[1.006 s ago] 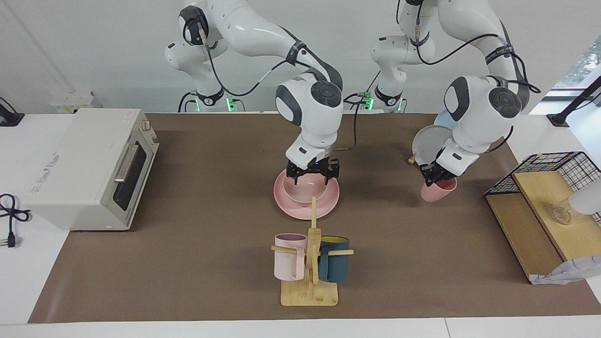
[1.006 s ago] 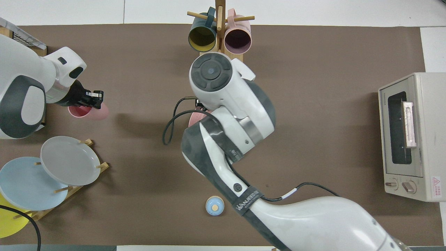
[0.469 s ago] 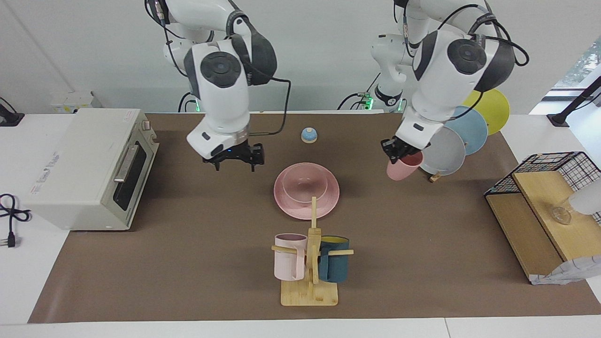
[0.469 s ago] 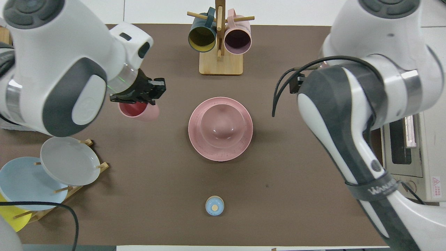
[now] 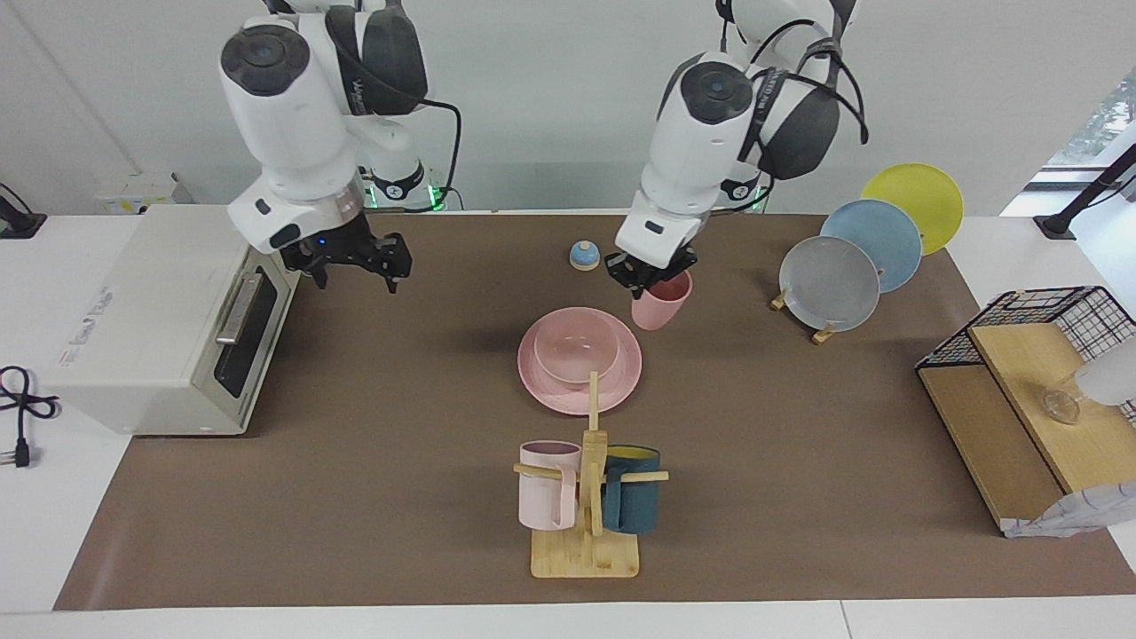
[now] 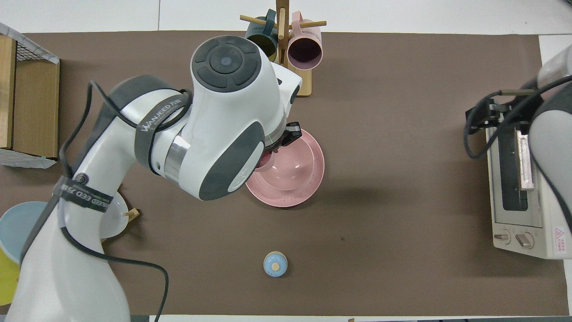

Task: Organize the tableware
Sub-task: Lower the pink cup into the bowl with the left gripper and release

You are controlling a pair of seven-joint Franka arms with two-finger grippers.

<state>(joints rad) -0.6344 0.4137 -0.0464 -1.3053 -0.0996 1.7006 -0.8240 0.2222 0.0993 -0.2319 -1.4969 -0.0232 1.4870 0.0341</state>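
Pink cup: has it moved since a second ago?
Yes. Held in the left gripper, the pink cup has travelled from beside the plate rack toward the table's middle and now hangs by the pink plate and bowl.

The light over my workspace is bright, even and diffuse, seemingly from above. Shadows on the brown tabletop (image 5: 373,497) are soft: a faint blurred patch beside the pink plate (image 5: 621,390) and a dim one under my left end effector (image 5: 650,272). A window (image 5: 1096,115) glares pale at one corner. My left arm looms large and slightly soft in the overhead view.
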